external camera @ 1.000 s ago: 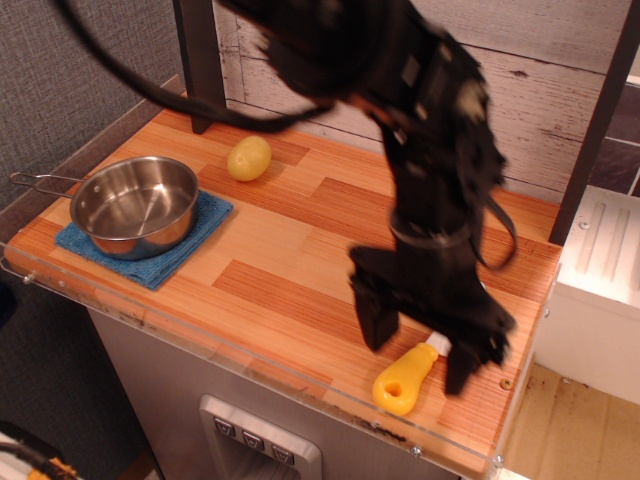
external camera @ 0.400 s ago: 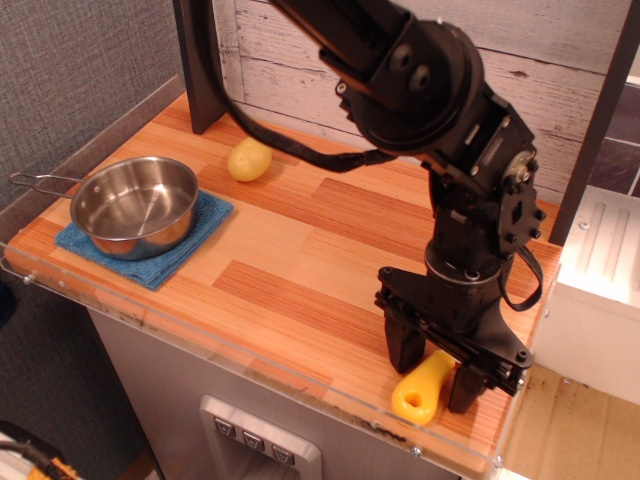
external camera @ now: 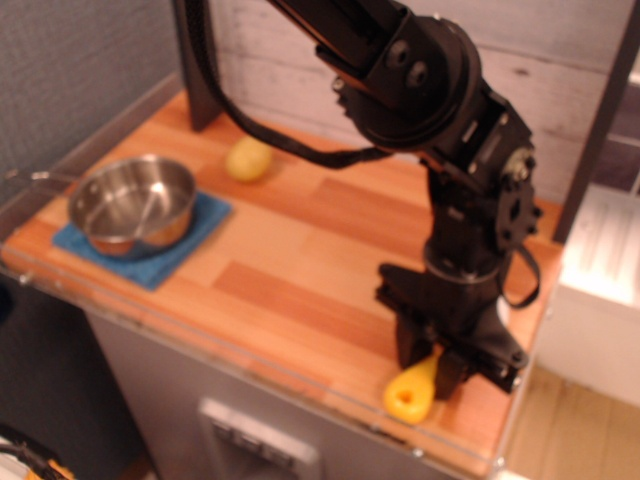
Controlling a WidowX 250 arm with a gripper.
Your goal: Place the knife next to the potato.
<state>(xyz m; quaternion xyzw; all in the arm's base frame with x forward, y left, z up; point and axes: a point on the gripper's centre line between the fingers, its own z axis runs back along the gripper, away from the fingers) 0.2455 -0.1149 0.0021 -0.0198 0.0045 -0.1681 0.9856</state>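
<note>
The knife (external camera: 412,392) lies at the front right of the wooden table (external camera: 300,250); only its yellow-orange handle end with the hole and a bit of the white blade show, and the rest is hidden under the gripper. My black gripper (external camera: 432,372) stands straight down over it with its fingers closed on the handle's upper part. The pale yellow potato (external camera: 247,159) sits far off at the back left, beyond the steel pot. The frame is blurred.
A steel pot (external camera: 132,203) with a wire handle stands on a blue cloth (external camera: 140,240) at the left. A dark post (external camera: 197,65) rises at the back left. The table's front edge and right edge lie close to the gripper.
The gripper has come down over the knife and its fingers have closed in on the handle. The knife has shifted slightly and turned more upright in the view.
</note>
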